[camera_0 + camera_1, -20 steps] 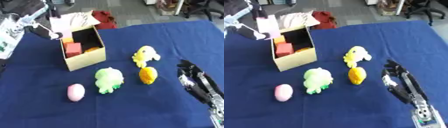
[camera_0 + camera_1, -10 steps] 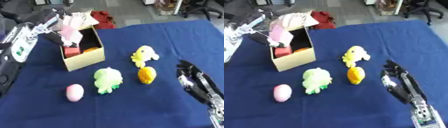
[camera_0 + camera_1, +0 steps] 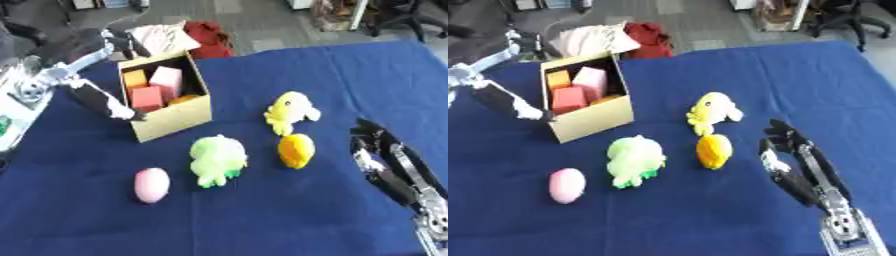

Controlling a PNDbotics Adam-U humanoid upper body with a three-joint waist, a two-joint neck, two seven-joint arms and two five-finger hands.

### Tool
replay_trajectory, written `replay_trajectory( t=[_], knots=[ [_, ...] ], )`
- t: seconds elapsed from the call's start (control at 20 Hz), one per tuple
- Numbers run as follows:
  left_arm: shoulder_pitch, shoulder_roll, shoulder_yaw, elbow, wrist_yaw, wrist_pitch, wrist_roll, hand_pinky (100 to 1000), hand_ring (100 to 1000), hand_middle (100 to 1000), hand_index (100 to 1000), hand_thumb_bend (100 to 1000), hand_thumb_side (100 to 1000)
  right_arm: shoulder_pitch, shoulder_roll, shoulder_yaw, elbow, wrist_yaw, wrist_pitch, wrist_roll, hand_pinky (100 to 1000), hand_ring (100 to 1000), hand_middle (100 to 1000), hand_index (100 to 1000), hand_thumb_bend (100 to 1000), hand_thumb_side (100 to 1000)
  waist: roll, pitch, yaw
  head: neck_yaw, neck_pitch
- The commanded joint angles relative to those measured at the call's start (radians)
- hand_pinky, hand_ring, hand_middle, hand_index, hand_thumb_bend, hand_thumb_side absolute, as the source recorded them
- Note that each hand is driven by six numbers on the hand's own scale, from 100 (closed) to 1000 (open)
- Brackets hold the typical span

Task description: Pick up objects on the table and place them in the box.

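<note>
An open cardboard box (image 3: 173, 117) stands at the back left of the blue table and holds a pink block (image 3: 166, 81), a red block (image 3: 146, 97) and orange pieces. My left hand (image 3: 101, 101) hangs just outside the box's left wall, fingers straight and holding nothing. In front of the box lie a pink egg shape (image 3: 151, 184), a green plush (image 3: 217, 160), an orange toy (image 3: 296, 150) and a yellow plush (image 3: 293, 109). My right hand (image 3: 794, 162) rests open at the lower right, fingers up, a little right of the orange toy.
A red cloth (image 3: 210, 41) and a pale folded cloth (image 3: 162, 36) lie right behind the box at the table's far edge. The blue tablecloth (image 3: 262, 220) stretches bare in front of the toys. Office floor and chairs lie beyond.
My left hand held a pink block above the box; the block now lies in the box and the hand has dropped down beside its left wall. The right hand has stayed put.
</note>
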Motion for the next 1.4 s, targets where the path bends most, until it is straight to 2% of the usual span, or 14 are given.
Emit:
replay_trajectory(
  t=[0.05, 0.35, 0.85, 1.0, 1.15, 1.3, 1.4],
  knots=[
    [0.028, 0.066, -0.024, -0.071, 0.057, 0.007, -0.089, 799, 702, 711, 812, 707, 321, -0.013, -0.014, -0.009, -0.01, 0.006, 0.0, -0.003, 840, 834, 823, 959, 100, 748, 0.004, -0.027, 0.003, -0.004, -0.008],
    [0.056, 0.045, -0.103, -0.056, 0.075, 0.008, -0.202, 799, 710, 717, 815, 650, 248, -0.015, -0.012, -0.006, -0.01, 0.006, -0.001, 0.0, 840, 834, 823, 959, 100, 748, 0.0, -0.028, 0.004, -0.001, -0.009],
    [0.049, -0.032, -0.155, 0.05, 0.018, -0.024, -0.29, 805, 726, 732, 825, 603, 190, -0.015, -0.012, -0.006, -0.01, 0.004, -0.001, 0.001, 840, 834, 823, 959, 100, 750, -0.002, -0.023, -0.007, -0.001, -0.008],
    [0.048, -0.047, -0.162, 0.069, 0.008, -0.039, -0.311, 768, 647, 645, 757, 541, 115, -0.015, -0.012, -0.007, -0.01, 0.004, 0.0, 0.0, 840, 834, 823, 959, 100, 750, -0.003, -0.022, -0.009, -0.002, -0.008],
    [0.048, -0.051, -0.156, 0.072, 0.012, -0.049, -0.292, 704, 514, 505, 617, 417, 100, -0.016, -0.012, -0.007, -0.01, 0.004, 0.0, 0.0, 840, 835, 823, 959, 100, 752, -0.003, -0.022, -0.008, -0.003, -0.008],
    [0.046, -0.041, -0.121, 0.045, 0.028, -0.046, -0.259, 675, 464, 453, 555, 391, 100, -0.014, -0.012, -0.009, -0.01, 0.005, 0.0, -0.001, 840, 835, 823, 959, 100, 753, -0.003, -0.023, -0.006, -0.006, -0.008],
    [0.033, -0.024, -0.088, 0.009, 0.05, -0.034, -0.233, 676, 462, 452, 555, 398, 100, -0.013, -0.012, -0.009, -0.009, 0.005, 0.0, -0.001, 840, 835, 823, 959, 100, 754, -0.003, -0.024, -0.004, -0.007, -0.007]
  ],
)
